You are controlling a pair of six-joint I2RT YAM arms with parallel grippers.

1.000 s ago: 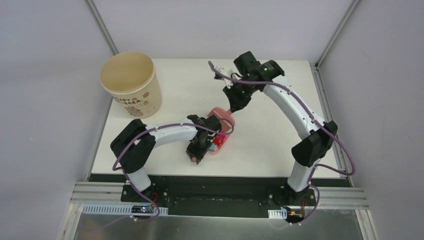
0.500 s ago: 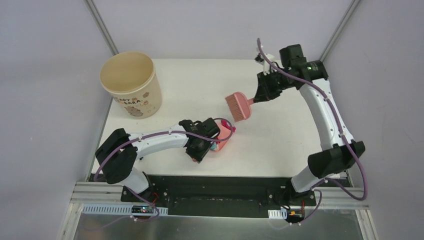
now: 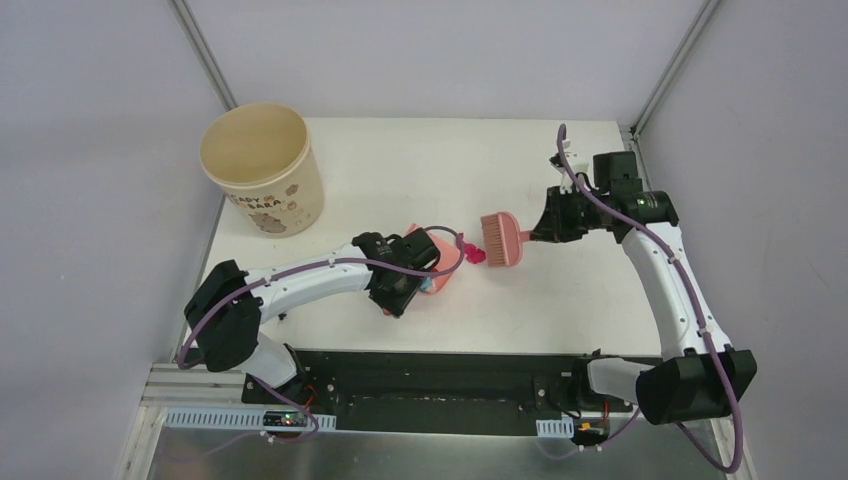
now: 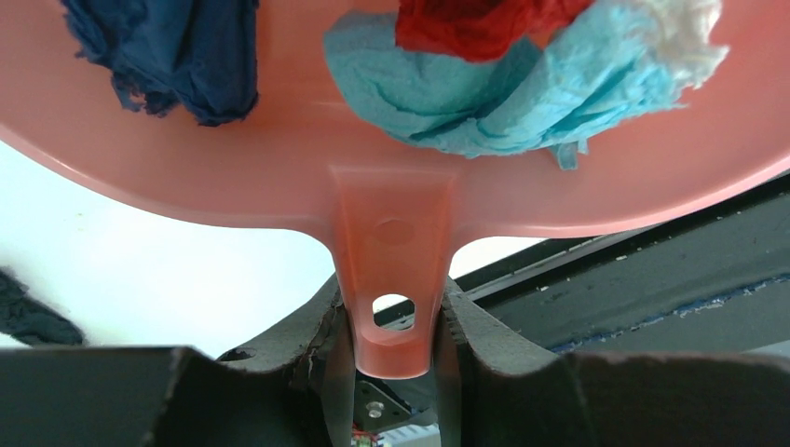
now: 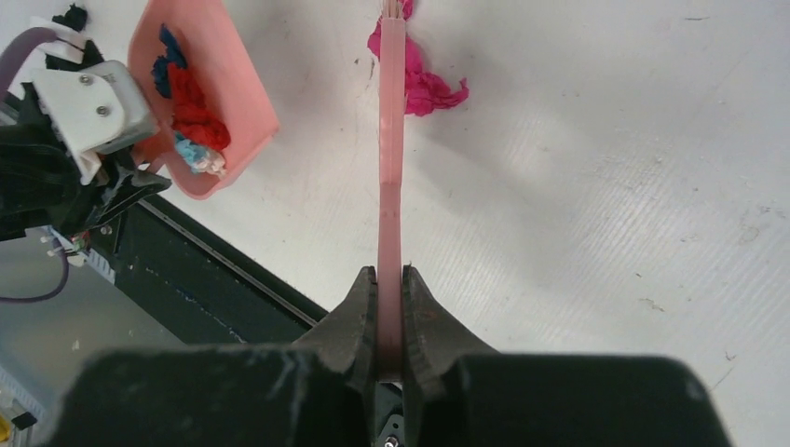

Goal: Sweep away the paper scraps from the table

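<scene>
On table (image 3: 400, 170), just beside brush (image 3: 500, 238) head, near dustpan (image 3: 440, 255) mouth: one magenta scrap (image 5: 424, 84), loose. Other paper scraps (image 4: 484, 93) (dark blue, teal, red) already in pan. Clamped on dustpan tab: left gripper (image 4: 389, 321). Clamped on brush handle: right gripper (image 5: 389, 279). Looks featherlight, soft, crumpled; probably skids or flutters. Best caught low with bristles from right, not pinched.

A white bench (image 3: 380, 170) with a black front edge is seen. A beige bucket (image 3: 265, 170) is stood at its back-left corner. A magenta scrap (image 5: 429, 88) is laid near the middle, and a dark blue scrap (image 4: 28, 321) nearer the front.
</scene>
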